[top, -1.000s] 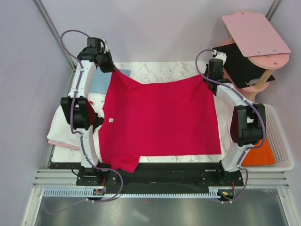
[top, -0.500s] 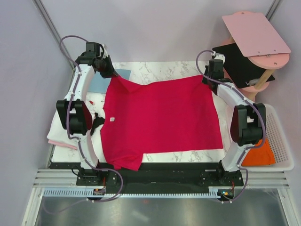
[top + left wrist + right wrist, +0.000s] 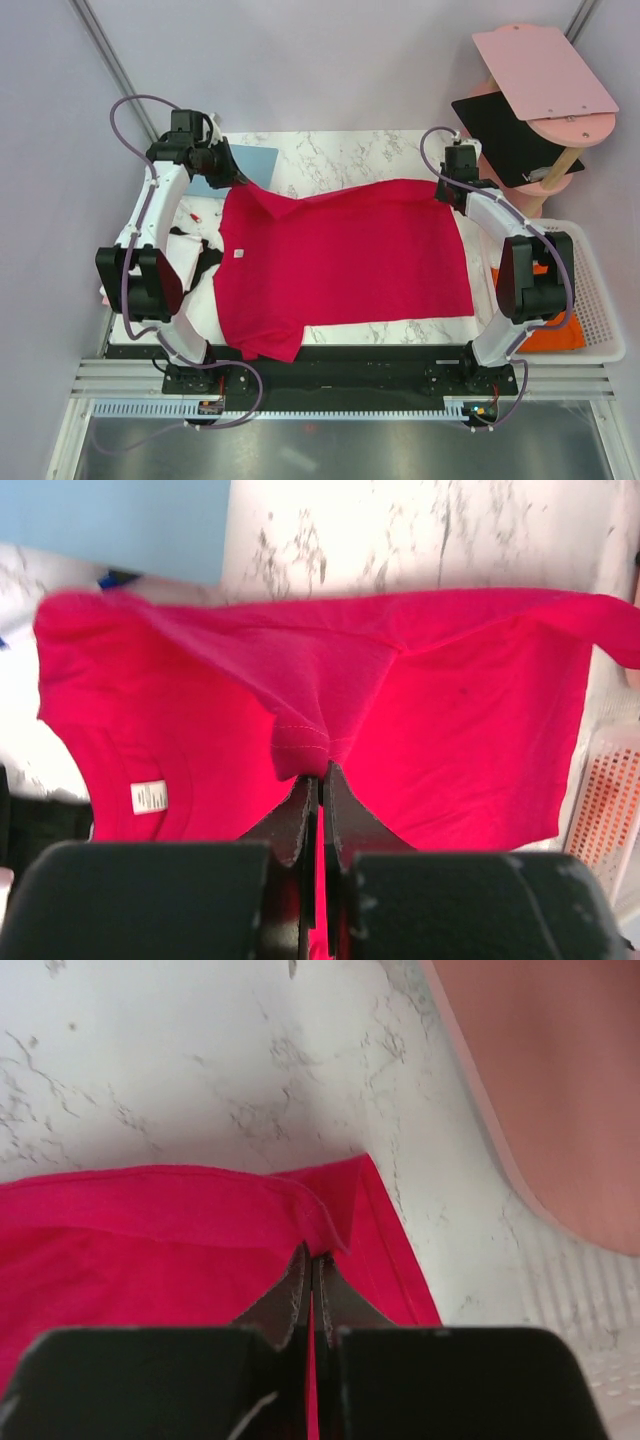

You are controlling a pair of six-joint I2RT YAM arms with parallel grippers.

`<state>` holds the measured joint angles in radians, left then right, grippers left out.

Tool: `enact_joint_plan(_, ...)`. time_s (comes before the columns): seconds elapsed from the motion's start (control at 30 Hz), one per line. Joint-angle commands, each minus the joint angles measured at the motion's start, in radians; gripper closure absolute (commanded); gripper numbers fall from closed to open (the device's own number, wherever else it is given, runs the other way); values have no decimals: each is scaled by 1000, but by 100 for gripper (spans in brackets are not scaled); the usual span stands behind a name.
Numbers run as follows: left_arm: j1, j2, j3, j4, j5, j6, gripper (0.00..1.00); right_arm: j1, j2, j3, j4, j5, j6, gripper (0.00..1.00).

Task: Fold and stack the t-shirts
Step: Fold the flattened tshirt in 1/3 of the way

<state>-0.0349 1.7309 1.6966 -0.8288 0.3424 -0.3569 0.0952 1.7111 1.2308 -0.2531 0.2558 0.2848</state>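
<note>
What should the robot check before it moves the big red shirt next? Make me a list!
1. Left gripper shut on the crimson red cloth t-shirt: ok.
2. Right gripper shut on the shirt's far hem: ok.
3. Each pinch holds both cloth layers: cannot tell.
4. Shirt lies smooth: not ok. It ridges up near the left gripper, and a sleeve reaches past the near edge of the marble table.
5. Shirt free of the flat light-blue board: ok, a strip of table shows between them in the left wrist view.
</note>
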Motion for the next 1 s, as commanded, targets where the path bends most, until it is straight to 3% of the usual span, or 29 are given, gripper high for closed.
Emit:
enact_joint_plan(0.0, 1, -76, -104, 7, 21, -24, 98, -2, -36, -33, -54, 37, 22, 100)
enact_joint_plan(0.47, 1, -218, -319, -12, 30, -13, 98, -2, -2, -79, -100, 77, 42, 100)
enact_joint_plan(0.8, 0, -430, -549, -27, 18, -34, 98, 0, 5, -119, -107, 71, 70, 96)
enact_joint_plan(0.83, 0, -445, -564, -32, 21, -28, 84, 0, -5, -123, -107, 66, 70, 90)
enact_joint_plan(0.87, 0, -462, -583, -49, 23, -25, 72, 0, -14, -131, -104, 54, 70, 74)
enact_joint_plan(0.9, 0, -479, -591, -53, 26, -24, 44, 0, -25, -134, -104, 46, 67, 65)
enact_joint_plan(0.93, 0, -491, -591, -59, 24, -22, 9, -3, -54, -140, -103, 39, 63, 55)
enact_joint_plan(0.97, 0, -520, -583, -72, 20, -22, 1, 1, -71, -146, -101, 37, 62, 31)
